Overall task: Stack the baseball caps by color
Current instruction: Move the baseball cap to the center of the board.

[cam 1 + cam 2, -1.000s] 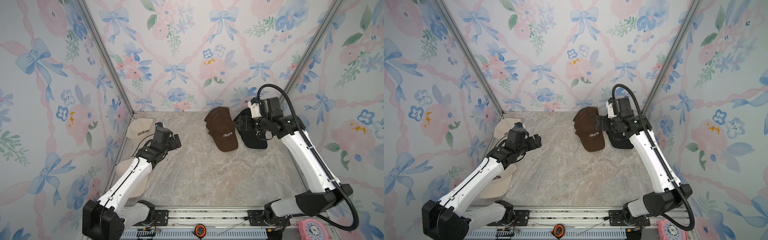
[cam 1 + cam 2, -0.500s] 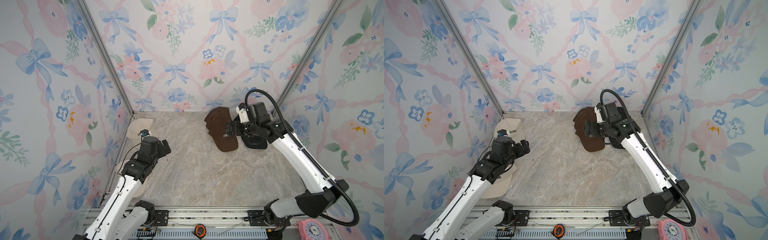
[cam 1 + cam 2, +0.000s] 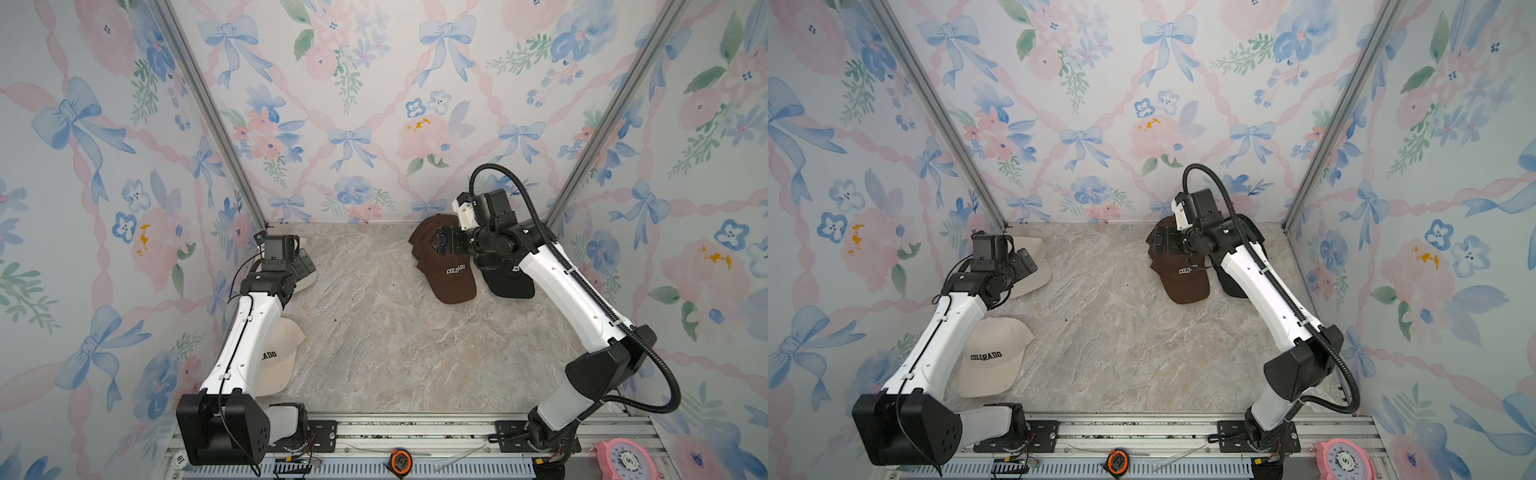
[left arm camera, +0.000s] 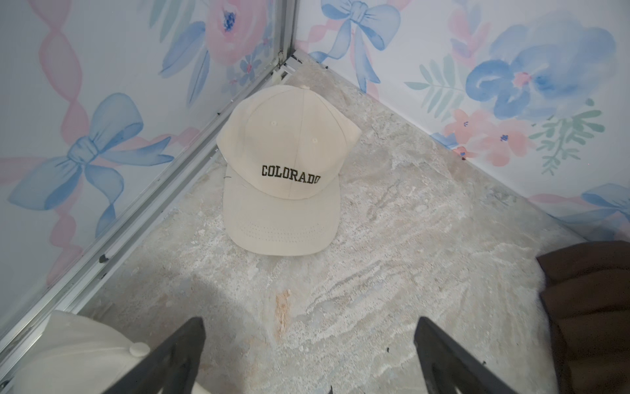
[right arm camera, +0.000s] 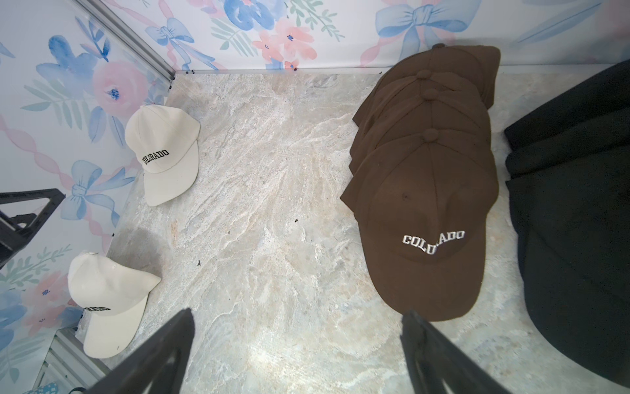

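Several brown caps (image 5: 426, 204) lie overlapped in a stack at the back right, seen in both top views (image 3: 451, 276). Black caps (image 5: 572, 238) are piled just right of them (image 3: 511, 278). One cream cap (image 4: 283, 170) sits in the far left corner (image 3: 1034, 270). A second cream cap (image 3: 992, 357) lies nearer along the left wall, partly under the left arm. My left gripper (image 4: 308, 322) hangs open and empty just short of the corner cap (image 3: 1027, 262). My right gripper (image 5: 296, 314) is open and empty above the far end of the brown stack (image 3: 440, 245).
Floral walls with aluminium corner posts (image 3: 208, 112) close in three sides. A metal rail (image 3: 415, 432) runs along the front, with an orange tape measure (image 3: 401, 461) and a pink timer (image 3: 623, 459) on it. Bare marble floor (image 3: 395, 340) lies between the cap groups.
My right gripper has swung left from the black caps to over the brown stack. My left gripper has drawn back left toward the corner cream cap. Both stayed open.
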`<control>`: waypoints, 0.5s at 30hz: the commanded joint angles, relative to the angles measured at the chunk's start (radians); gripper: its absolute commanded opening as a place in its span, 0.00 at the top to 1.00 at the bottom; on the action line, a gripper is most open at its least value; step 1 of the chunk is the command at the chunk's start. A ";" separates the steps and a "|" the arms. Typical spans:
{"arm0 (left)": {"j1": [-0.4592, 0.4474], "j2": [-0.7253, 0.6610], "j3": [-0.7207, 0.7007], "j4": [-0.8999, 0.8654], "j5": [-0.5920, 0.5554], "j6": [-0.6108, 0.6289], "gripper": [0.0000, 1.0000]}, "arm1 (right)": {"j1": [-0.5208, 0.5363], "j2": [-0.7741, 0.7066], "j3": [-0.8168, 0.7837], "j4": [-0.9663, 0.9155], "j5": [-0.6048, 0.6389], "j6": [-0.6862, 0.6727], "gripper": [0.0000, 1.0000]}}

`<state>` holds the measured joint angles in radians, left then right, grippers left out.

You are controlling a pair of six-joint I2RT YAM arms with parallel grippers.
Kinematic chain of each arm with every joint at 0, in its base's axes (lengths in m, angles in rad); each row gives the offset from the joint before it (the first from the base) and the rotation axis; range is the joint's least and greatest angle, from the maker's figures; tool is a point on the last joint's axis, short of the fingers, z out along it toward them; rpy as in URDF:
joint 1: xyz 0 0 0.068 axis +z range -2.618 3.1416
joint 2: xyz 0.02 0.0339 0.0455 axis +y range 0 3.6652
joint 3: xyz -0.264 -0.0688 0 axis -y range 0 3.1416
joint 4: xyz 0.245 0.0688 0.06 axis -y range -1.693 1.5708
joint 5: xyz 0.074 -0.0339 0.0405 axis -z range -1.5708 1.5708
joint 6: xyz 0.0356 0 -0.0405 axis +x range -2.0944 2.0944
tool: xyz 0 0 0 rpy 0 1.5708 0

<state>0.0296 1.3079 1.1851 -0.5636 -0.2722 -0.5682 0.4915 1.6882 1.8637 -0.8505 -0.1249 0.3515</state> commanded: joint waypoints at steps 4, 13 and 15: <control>0.094 0.208 0.155 0.028 0.036 0.086 0.03 | -0.008 0.079 0.050 0.045 -0.083 0.008 0.04; 0.141 0.513 0.371 0.027 0.088 0.171 0.05 | -0.010 0.189 0.099 0.053 -0.128 -0.007 0.04; 0.147 0.570 0.419 0.025 0.090 0.189 0.05 | -0.017 0.208 0.110 0.052 -0.133 -0.017 0.04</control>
<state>0.1665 1.8278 1.5459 -0.5373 -0.2035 -0.4332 0.4850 1.8729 1.9358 -0.8066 -0.2329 0.3515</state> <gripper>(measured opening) 0.950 0.960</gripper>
